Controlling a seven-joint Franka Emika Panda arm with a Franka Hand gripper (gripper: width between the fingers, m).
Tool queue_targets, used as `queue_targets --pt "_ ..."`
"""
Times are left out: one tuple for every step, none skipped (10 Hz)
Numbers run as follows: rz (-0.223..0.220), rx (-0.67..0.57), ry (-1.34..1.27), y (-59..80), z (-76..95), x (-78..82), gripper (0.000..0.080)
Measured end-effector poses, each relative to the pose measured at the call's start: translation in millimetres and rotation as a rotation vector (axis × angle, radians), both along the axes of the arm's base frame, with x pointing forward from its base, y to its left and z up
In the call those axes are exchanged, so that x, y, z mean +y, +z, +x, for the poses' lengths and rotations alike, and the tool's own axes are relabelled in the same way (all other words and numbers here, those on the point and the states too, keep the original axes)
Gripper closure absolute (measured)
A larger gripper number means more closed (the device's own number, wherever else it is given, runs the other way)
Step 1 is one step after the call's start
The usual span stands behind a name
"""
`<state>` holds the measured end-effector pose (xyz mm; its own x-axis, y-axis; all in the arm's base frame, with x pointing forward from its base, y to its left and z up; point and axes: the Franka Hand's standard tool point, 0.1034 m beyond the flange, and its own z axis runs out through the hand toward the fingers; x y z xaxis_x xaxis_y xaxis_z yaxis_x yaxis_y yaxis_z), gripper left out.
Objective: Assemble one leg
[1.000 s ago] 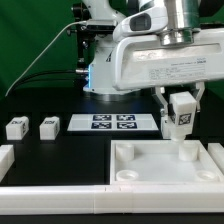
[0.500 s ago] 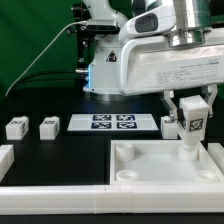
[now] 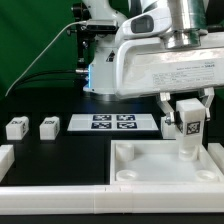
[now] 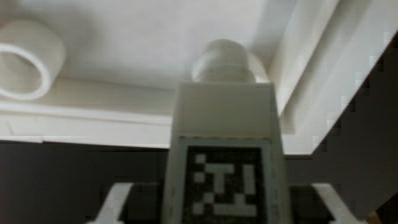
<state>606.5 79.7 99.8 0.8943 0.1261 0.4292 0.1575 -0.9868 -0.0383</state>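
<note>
My gripper (image 3: 188, 108) is shut on a leg (image 3: 190, 125), a small white block with a black-and-white tag, and holds it upright. Its lower end reaches the far right corner socket of the large white tray-like piece (image 3: 160, 168). In the wrist view the leg (image 4: 224, 130) runs from between my fingers (image 4: 118, 203) to a rounded socket (image 4: 228, 58) in the tray's corner. Two more legs (image 3: 15, 127) (image 3: 48, 127) lie on the table at the exterior view's left. Another leg (image 3: 168, 124) stands partly hidden behind the held one.
The marker board (image 3: 112, 122) lies behind the tray in the middle. A white wall (image 3: 50, 192) runs along the front, with a white piece (image 3: 5, 155) at the left edge. A second socket (image 4: 25, 66) shows in the wrist view. The robot base stands behind.
My gripper has carried the leg toward the exterior view's right and down, so its lower end now sits at the tray's far right corner. Little moved in the last half second.
</note>
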Motion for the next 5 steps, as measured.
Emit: queue_targets --pt "0.001 0.003 0.002 -0.2 2.6 1.4 0.0506" --pt "0.003 -0.004 0.002 0.5 7.8 2.7 0.0506" --pt "0.004 -0.006 0.002 -0.4 10.6 3.1 0.0506" --pt "0.006 -0.008 0.002 -2.2 13.7 4.5 0.0506" --pt "0.006 -0.008 0.006 -4.2 15.0 7.0 0.0506"
